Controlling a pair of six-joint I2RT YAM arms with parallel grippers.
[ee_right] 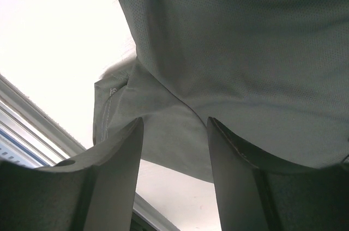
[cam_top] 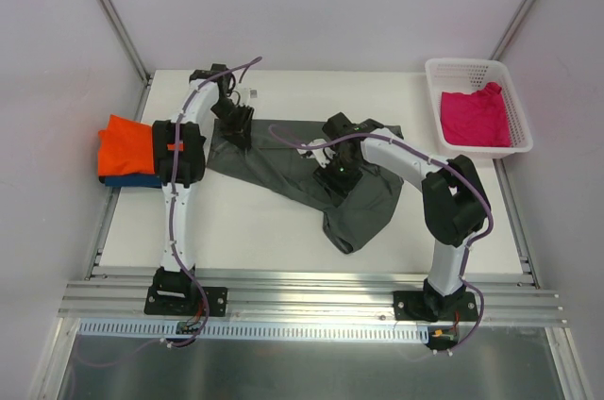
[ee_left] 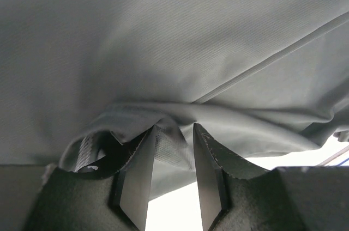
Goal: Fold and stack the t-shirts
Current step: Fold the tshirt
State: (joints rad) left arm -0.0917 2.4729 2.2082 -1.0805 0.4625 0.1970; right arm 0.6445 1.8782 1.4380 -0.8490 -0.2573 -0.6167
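Top external view: the left arm is rising from its base along the table's left side, bending at the far edge and pointing its left gripper down onto the left end of the dark grey t-shirt. The right arm is standing at the near right and reaching its forearm leftward, with the right gripper hanging over the middle of the same shirt.

Left wrist view: the jaws of the left gripper are standing only narrowly apart, with a raised fold of the grey cloth at their tips.

Right wrist view: the jaws of the right gripper are standing clearly apart. The cloth is lying across the gap at their tips, with no pinch showing.

The shirt is lying crumpled across the table, with its lower part trailing toward the near edge. Bare tabletop is showing in front of it and between the arms.

The orange t-shirt is sitting folded on the blue t-shirt at the left edge. The magenta t-shirt is lying in the white basket at the far right corner.
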